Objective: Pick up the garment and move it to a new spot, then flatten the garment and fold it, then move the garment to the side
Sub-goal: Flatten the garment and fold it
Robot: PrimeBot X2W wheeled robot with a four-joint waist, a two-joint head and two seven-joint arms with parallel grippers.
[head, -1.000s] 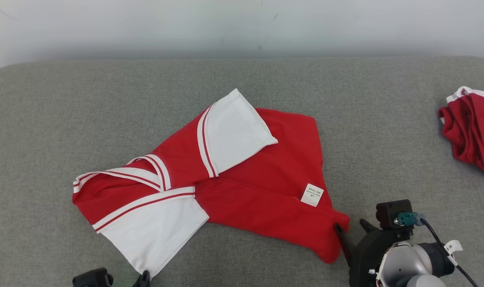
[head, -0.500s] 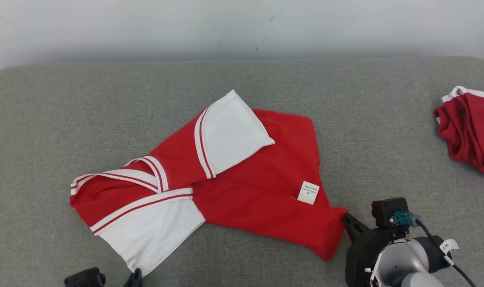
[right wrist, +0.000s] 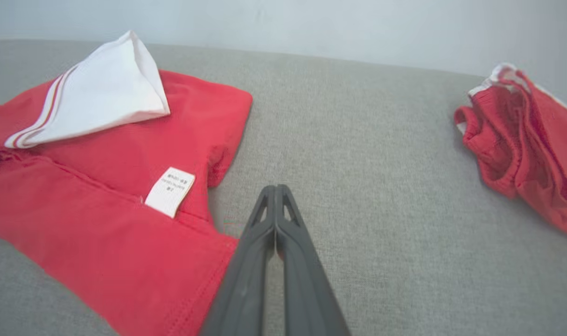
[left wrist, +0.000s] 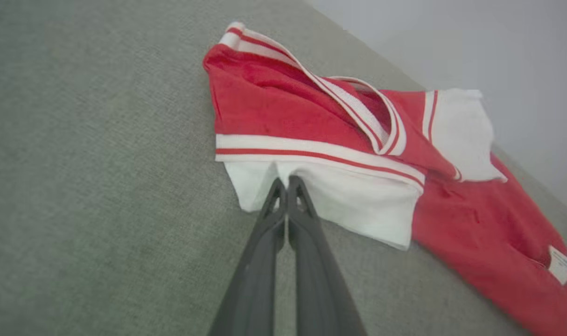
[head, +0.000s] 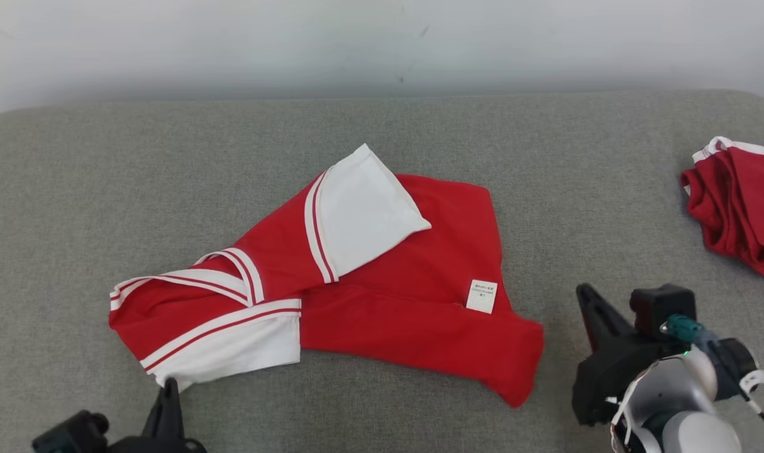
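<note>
Head view: the red jersey shirt with white sleeves and striped trim (head: 394, 308) lies mid on the grey fabric-covered bench (head: 168, 157). It is twisted, with 1 white sleeve flopped over the body and the small white care label (head: 482, 296) facing up. It looks set down in its spot but not flat, so I judge flattening is the step in hand; folding and the move to the side are left. The left claw (head: 168, 390) touches the lower sleeve's edge. The right claw (head: 586, 296) is over bare bench, near the hem but apart from it. The crumpled red bundle with white trim (head: 737, 201) sits well apart at the far right. No containers; all cloth lies straight on the bench.

Left wrist view: left claw fingers are together, tips on the white sleeve. Cannot tell if cloth is nipped.

Right wrist view: right claw fingers are together and hold nothing, just beside the red hem.
</note>
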